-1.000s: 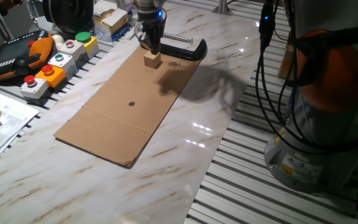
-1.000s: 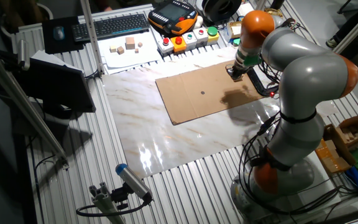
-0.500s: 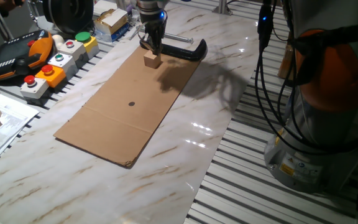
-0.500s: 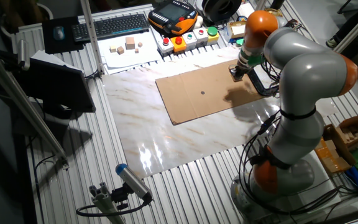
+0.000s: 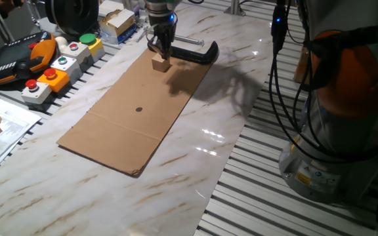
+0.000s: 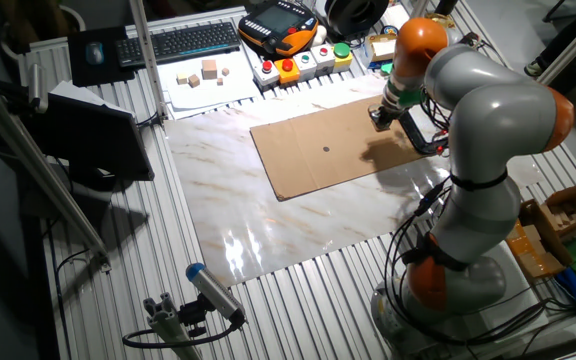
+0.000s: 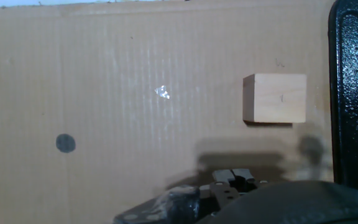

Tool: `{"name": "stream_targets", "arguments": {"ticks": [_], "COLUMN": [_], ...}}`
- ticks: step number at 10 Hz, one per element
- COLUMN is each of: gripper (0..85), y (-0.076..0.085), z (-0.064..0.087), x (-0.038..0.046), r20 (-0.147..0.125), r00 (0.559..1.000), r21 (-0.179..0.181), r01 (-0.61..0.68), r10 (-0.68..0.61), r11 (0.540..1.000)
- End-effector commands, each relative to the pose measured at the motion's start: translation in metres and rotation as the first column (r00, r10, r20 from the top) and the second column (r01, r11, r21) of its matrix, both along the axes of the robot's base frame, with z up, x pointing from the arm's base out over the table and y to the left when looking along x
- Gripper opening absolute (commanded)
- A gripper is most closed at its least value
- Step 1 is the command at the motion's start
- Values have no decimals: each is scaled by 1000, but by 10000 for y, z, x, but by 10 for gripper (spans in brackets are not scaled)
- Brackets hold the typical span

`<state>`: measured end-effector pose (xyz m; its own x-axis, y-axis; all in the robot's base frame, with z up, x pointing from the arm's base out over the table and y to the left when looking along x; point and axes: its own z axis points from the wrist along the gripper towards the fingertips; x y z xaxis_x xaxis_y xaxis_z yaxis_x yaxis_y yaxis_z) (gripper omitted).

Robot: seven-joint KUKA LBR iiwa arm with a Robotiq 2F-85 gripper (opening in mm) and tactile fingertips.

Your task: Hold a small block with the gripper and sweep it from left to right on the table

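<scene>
light-tan wood is what draws the eye: the small block sits on the cardboard sheet, near the sheet's far end and just beside the black c-clamp. the sheet itself lies flat on the marble-look surface.

the gripper hangs right over the block. from one fixed view its fingertips look well above the block's top, not touching it, but i can't tell whether they are spread or closed, and nothing shows them pinching the cube. in the hand view the block lies free on the cardboard with the clamp's black bar close beside it, and no fingers frame it.

so my reading is that the grasp is the step in hand and the sweep has not begun. the next move, i'd say, calls for the fingers to come down on either side of the cube and close on two opposite faces, keeping clear of the clamp on that side. after that the block can be dragged across, away from the clamp.

as for writing, i can read none. there is a dark round dot near the middle of the cardboard, and the box of coloured push buttons beyond the sheet's edge shows no legible labels from here.
</scene>
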<state>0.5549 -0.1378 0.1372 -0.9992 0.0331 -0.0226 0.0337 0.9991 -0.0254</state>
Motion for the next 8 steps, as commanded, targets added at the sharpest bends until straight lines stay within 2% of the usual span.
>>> {"name": "stream_targets", "arguments": {"ticks": [1, 2, 3, 4, 5, 8], "gripper": [7, 7, 7, 7, 7, 7], "y": [-1, -1, -1, -1, -1, 4], "z": [0, 0, 0, 0, 0, 1], "x": [0, 0, 0, 0, 0, -6], "r20": [-10, -18, -15, -16, -22, -21], "r00": [1000, 999, 1000, 1000, 1000, 1000], "r21": [-1, -27, -75, -93, -74, -72], "r01": [23, 40, 15, 0, 9, 3], "r10": [-23, -40, -17, -2, -11, -5], "r11": [1000, 999, 997, 996, 997, 997]}}
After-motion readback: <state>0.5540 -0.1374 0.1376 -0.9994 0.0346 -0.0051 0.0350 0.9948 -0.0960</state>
